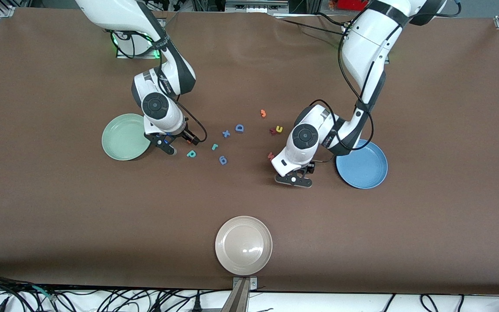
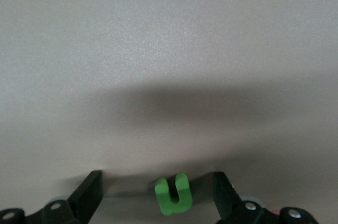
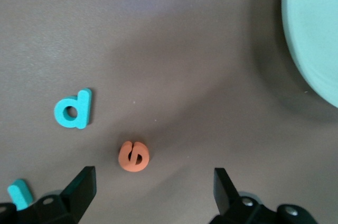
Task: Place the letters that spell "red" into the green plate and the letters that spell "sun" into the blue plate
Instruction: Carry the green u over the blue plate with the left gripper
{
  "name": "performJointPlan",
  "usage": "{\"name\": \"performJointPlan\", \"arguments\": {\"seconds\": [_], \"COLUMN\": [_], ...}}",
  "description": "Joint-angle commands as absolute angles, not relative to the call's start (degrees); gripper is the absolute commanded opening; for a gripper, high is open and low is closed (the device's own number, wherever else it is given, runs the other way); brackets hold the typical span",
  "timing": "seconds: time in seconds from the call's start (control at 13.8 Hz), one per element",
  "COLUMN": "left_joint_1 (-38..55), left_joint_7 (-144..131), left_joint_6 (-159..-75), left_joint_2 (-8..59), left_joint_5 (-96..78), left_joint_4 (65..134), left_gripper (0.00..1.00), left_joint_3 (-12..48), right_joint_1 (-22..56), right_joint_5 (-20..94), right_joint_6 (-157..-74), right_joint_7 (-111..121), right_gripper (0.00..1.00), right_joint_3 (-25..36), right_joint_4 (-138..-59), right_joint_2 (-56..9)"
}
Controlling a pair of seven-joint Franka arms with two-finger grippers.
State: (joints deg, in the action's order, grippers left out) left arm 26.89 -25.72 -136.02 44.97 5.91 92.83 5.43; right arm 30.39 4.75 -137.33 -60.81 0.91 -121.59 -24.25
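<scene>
Brown matting covers the table [image 1: 59,208], where tiny foam letters lie scattered between two round plates. The pale mint-green plate [image 1: 124,137] with a raised rim sits toward the right arm's end, and the medium-blue plate [image 1: 364,167] sits toward the left arm's end; neither shows a letter in it. A round beige plate [image 1: 243,245] lies much nearer the front camera, between them. The right gripper [image 1: 166,145] hangs low just beside the green plate, its fingers spread wide and holding nothing; its wrist view shows the orange foam "e" [image 3: 133,156] on the mat between the fingers [image 3: 79,184], touching neither, with the teal "d" [image 3: 74,109] near it and an end of the smaller teal "r" [image 3: 18,192] at the picture's edge. The left gripper [image 1: 293,180] is low over the mat just beside the blue plate, its fingers [image 2: 90,192] also standing apart on either side of the green foam "n" [image 2: 173,194], which lies flat and seems not yet touched by either pad, though the view is cut off there. Farther from the front camera lie the yellow "u" [image 1: 279,128], touching a dark red letter [image 1: 273,131], and an orange-yellow piece that may be the "s" [image 1: 263,113]. A blue capital "D" [image 1: 239,128] and a blue "g" [image 1: 223,160] lie in the middle.
</scene>
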Motion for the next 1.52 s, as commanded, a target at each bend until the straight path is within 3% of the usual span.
{"name": "performJointPlan", "arguments": {"seconds": [0.0, 0.22, 0.36, 0.51, 0.65, 0.8, 0.94, 1.08, 1.45], "left_joint_1": [27.42, 27.33, 26.81, 26.81, 26.89, 26.89, 26.89, 26.89, 26.37], "left_joint_7": [-26.81, -26.72, -26.81, -26.72, -26.72, -26.81, -26.81, -26.89, -26.46], "left_joint_6": [-133.6, -133.24, -133.07, -132.98, -132.98, -132.98, -132.98, -132.98, -129.31], "left_joint_2": [44.39, 44.21, 44.12, 44.12, 44.12, 44.12, 44.12, 44.12, 42.11], "left_joint_5": [6.94, 6.86, 6.86, 6.86, 6.86, 6.86, 6.86, 6.86, 6.86], "left_joint_4": [93.08, 93.16, 93.16, 93.16, 93.16, 93.16, 93.08, 93.08, 91.85], "left_gripper": [0.93, 0.93, 0.92, 0.86, 0.59, 0.44, 0.29, 0.25, 0.22], "left_joint_3": [5.1, 5.53, 6.5, 6.5, 6.59, 6.59, 6.59, 6.59, 6.59], "right_joint_1": [30.67, 30.76, 30.76, 30.76, 30.85, 30.94, 30.85, 30.85, 30.85], "right_joint_5": [5.71, 5.71, 5.71, 5.71, 5.71, 5.71, 5.71, 5.71, 5.62], "right_joint_6": [-140.79, -143.96, -144.49, -144.49, -144.49, -144.49, -144.41, -144.4, -144.05], "right_joint_7": [-61.44, -62.66, -62.75, -63.36, -64.59, -64.69, -64.69, -64.6, -64.51], "right_gripper": [0.98, 0.98, 0.89, 0.87, 0.87, 0.87, 0.75, 0.69, 0.69], "right_joint_3": [0.79, 0.62, 0.09, 0.09, -0.09, -0.44, -0.7, -0.7, -0.62], "right_joint_4": [-122.43, -122.34, -122.34, -122.34, -122.08, -121.99, -121.99, -122.08, -122.26], "right_joint_2": [-25.13, -27.15, -27.51, -27.51, -27.6, -27.51, -27.51, -27.51, -27.51]}}
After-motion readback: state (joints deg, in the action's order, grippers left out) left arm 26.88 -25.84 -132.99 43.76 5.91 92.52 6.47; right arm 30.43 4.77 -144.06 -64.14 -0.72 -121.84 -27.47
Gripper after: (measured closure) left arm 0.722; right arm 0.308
